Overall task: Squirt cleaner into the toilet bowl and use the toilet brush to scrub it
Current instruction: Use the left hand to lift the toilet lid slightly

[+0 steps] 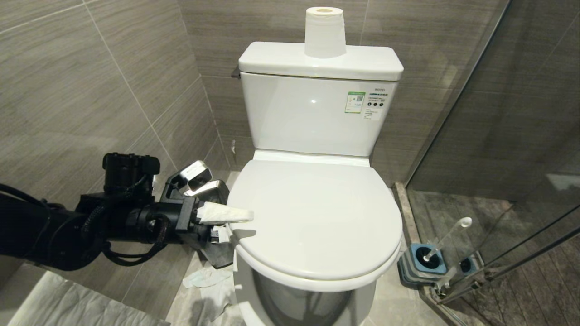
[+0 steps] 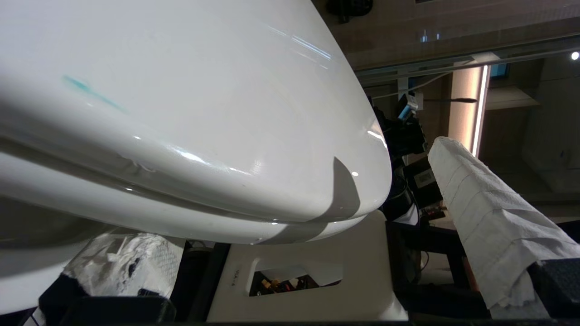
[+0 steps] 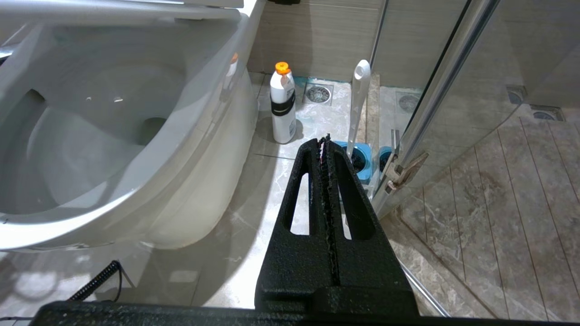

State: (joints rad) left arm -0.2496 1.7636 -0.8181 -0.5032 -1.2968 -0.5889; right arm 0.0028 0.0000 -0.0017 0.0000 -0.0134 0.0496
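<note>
The toilet bowl [image 1: 299, 303] stands against the tiled wall with its white lid [image 1: 317, 217] partly raised. My left gripper [image 1: 238, 226] is open at the lid's left edge. Its tissue-wrapped fingers [image 1: 226, 213] straddle the rim, one above the lid and one below the seat. In the left wrist view the lid [image 2: 204, 113] bears a thin turquoise smear of cleaner [image 2: 86, 90]. The toilet brush [image 1: 448, 237] leans in its blue holder [image 1: 428, 260] on the floor at the right. My right gripper [image 3: 324, 140] is parked low beside the bowl [image 3: 113, 149], shut and holding nothing, short of the brush [image 3: 358, 104].
A white bottle with an orange cap [image 3: 282, 108] stands on the floor between the bowl and the brush, near a drain [image 3: 318, 93]. A paper roll [image 1: 324, 31] sits on the tank. A glass shower door [image 1: 498, 136] closes the right side. Crumpled tissue [image 1: 208, 280] lies on the floor at the left.
</note>
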